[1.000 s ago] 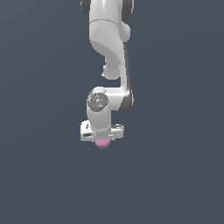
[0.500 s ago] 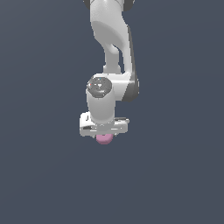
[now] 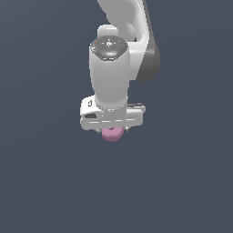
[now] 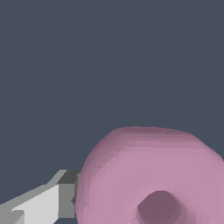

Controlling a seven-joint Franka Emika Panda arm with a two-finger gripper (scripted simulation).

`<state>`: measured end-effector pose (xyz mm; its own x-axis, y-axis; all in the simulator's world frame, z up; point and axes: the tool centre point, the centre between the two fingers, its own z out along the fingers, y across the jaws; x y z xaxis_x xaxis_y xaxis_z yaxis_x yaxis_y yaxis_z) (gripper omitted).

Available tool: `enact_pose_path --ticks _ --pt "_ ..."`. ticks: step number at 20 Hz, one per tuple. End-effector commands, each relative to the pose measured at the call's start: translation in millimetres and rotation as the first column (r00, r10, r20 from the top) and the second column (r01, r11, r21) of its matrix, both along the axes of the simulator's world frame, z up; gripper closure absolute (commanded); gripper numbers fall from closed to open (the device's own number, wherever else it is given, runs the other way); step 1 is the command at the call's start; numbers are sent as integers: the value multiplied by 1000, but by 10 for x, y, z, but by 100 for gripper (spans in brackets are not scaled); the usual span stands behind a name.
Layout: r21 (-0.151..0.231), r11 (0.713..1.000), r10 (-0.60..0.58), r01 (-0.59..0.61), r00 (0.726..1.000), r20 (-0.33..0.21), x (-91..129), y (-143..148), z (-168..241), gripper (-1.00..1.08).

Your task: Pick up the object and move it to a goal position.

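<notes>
Pincer (image 3: 112, 132) pinching pink ring (image 3: 112, 134), ring protruding just beneath its white body.

We see only a dark slate-blue backdrop (image 3: 41, 182) apart from the task's own things. In the exterior view it fills the frame from edge to edge in one even, matte tone. In the wrist view the same flat blue-grey backdrop (image 4: 87, 52) takes up most of the picture. We cannot tell whether it is a floor, a bench or a wall.
</notes>
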<state>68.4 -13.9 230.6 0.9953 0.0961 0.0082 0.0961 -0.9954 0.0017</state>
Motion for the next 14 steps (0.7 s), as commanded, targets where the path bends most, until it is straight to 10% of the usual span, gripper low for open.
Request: enact_pose_path --ticks 1,14 --pt "0 1000 0 0 1000 -2 25 51 281 108" --pt "1 1000 0 0 1000 -7 188 258 1402 108"
